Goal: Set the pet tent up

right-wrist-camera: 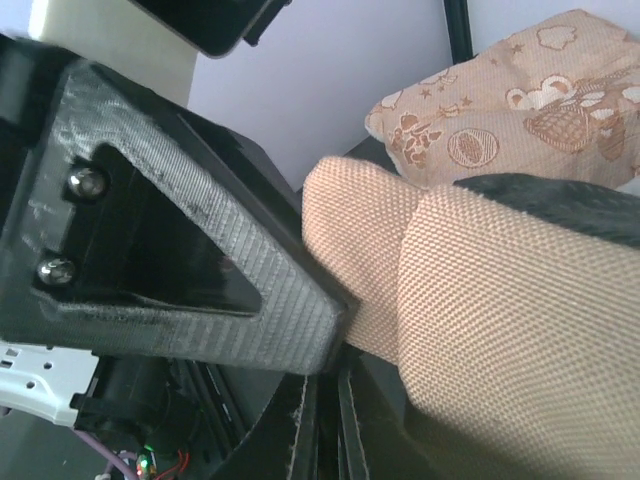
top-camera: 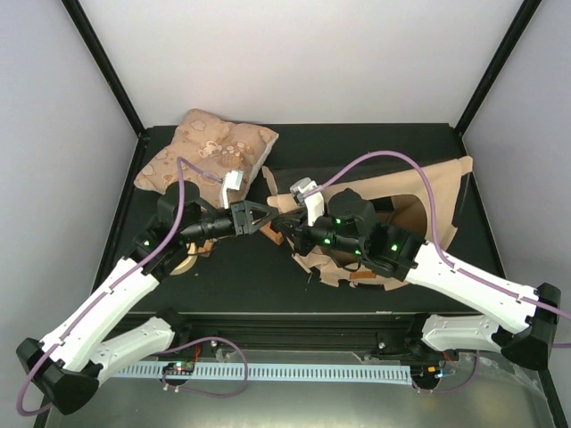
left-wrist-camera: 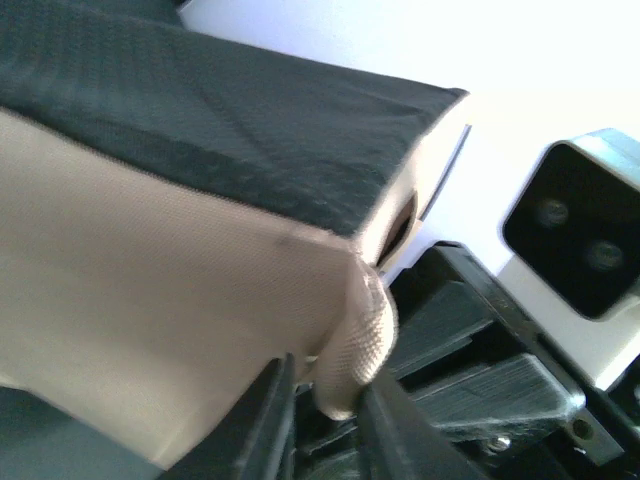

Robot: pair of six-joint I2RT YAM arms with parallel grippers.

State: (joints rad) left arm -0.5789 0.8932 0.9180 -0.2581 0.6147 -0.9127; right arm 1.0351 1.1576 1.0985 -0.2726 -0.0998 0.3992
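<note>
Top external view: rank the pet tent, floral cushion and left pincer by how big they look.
1. pet tent, though the right arm hides part
2. floral cushion
3. left pincer, clearly smallest

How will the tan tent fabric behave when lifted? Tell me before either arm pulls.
Probably floppy: the pet tent stands only partly up, and a fold bunches softly in the left gripper. Likely not slippery, given its coarse weave. It may drag and sag rather than rise whole.

light: bright, even, soft shadows | top: sharp | wrists: close-range blur, white background overexposed
</note>
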